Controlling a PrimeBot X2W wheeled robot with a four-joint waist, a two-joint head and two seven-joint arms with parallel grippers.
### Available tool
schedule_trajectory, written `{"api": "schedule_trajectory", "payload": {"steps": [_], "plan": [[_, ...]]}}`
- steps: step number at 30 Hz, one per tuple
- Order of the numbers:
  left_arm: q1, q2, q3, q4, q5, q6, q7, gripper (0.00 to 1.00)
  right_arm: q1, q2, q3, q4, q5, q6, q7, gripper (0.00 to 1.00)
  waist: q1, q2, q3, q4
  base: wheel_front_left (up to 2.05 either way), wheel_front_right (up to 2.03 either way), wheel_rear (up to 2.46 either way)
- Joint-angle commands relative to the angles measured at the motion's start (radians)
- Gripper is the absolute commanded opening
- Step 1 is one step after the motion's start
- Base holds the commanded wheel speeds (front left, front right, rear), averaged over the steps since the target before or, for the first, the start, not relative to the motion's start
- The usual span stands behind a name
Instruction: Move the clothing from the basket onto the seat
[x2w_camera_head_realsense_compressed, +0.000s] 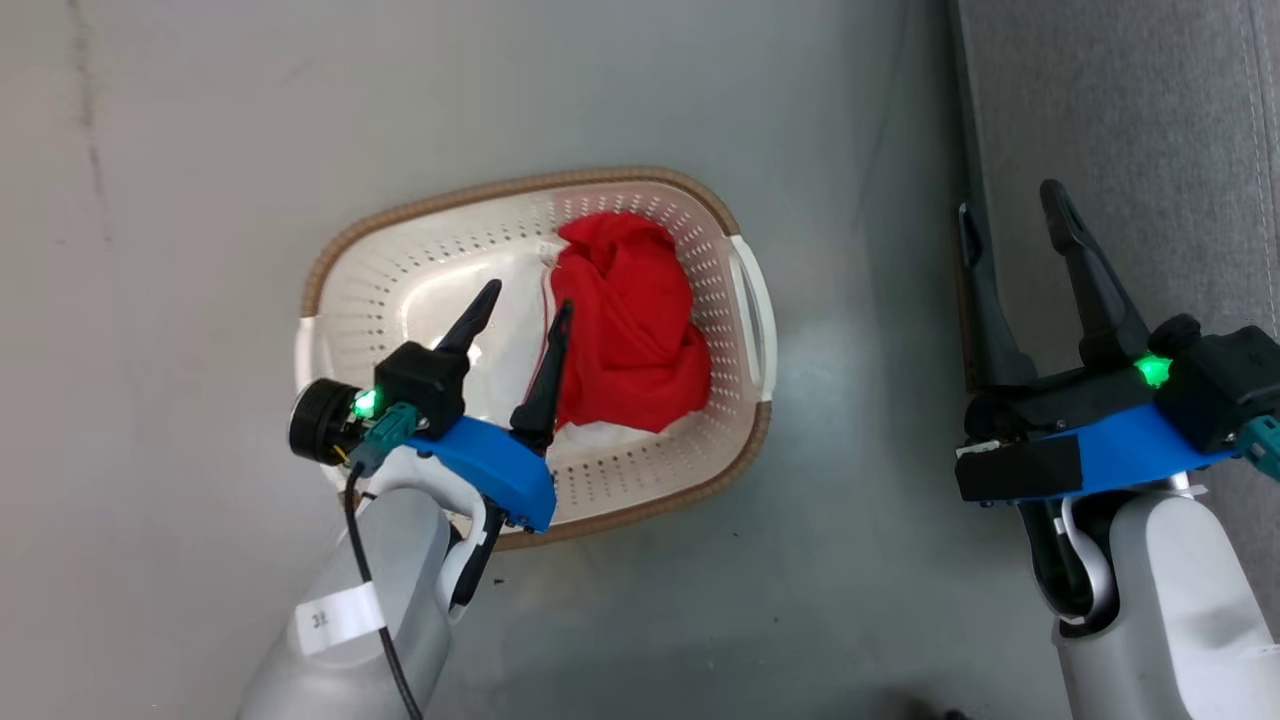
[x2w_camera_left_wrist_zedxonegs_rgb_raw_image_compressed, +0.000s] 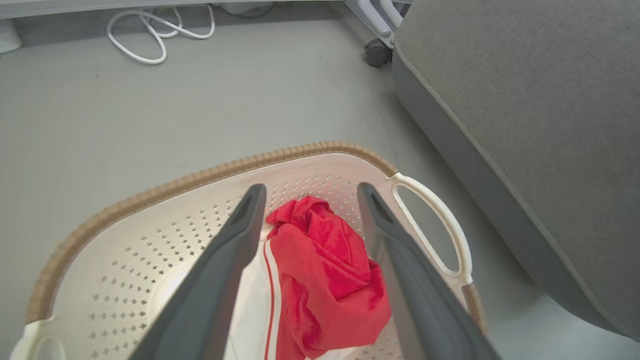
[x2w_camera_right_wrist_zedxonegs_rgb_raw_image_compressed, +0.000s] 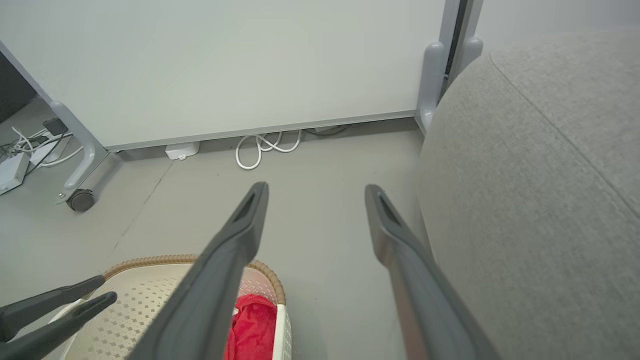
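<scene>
- Left jaws stand wide apart and empty over the basket (x2w_camera_head_realsense_compressed: 600, 178)
- The clothing (x2w_camera_head_realsense_compressed: 630, 320), a red heap with white fabric beside it, lies in the basket between and just past those jaws' tips
- Bare floor (x2w_camera_head_realsense_compressed: 860, 400) separates the basket from the right jaws
- Right jaws stand apart, empty, at the edge of the seat (x2w_camera_head_realsense_compressed: 1130, 120), which extends to their right

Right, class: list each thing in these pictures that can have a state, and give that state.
basket: upright on the floor.
clothing: crumpled, lying in the basket.
seat: no clothing on the part shown.
left gripper: fingers open, over the basket, holding nothing.
right gripper: fingers open, empty, by the seat's edge.
</scene>
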Motion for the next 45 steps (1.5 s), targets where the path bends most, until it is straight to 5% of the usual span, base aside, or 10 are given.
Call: {"api": "schedule_trajectory", "payload": {"steps": [1,22,39,40,42,45], "plan": [[-0.039,0.010,-0.018,0.030,0.005,-0.001,-0.003,1.00,-0.013,0.004,0.006,-0.004,0.011,0.000,-0.012,1.00,-0.0002,0.0000,0.053,-0.042,0.00,0.00,0.00],[-0.282,-0.005,-0.102,0.469,-0.110,0.000,0.016,1.00,-0.035,0.008,0.080,-0.003,0.082,0.000,-0.079,1.00,-0.0002,0.0000,0.211,-0.157,0.00,0.00,0.00],[-0.338,-0.030,-0.072,0.636,-0.183,0.075,0.153,1.00,-0.046,0.008,0.103,0.013,0.093,0.000,-0.100,1.00,-0.0002,0.0000,0.233,-0.167,0.00,0.00,0.00],[-0.338,-0.031,-0.072,0.639,-0.186,0.075,0.161,0.84,-0.047,0.008,0.104,0.012,0.092,0.000,-0.100,1.00,-0.0002,0.0000,0.232,-0.166,0.00,0.00,0.00],[-0.340,-0.033,-0.077,0.641,-0.189,0.074,0.171,0.00,-0.048,0.008,0.104,0.012,0.093,0.000,-0.100,1.00,-0.0002,0.0000,0.231,-0.165,0.00,0.00,0.00],[-0.342,-0.034,-0.081,0.643,-0.196,0.068,0.180,0.00,-0.049,0.008,0.104,0.013,0.094,0.000,-0.100,1.00,-0.0002,0.0000,0.228,-0.163,0.00,0.00,0.00]]}}
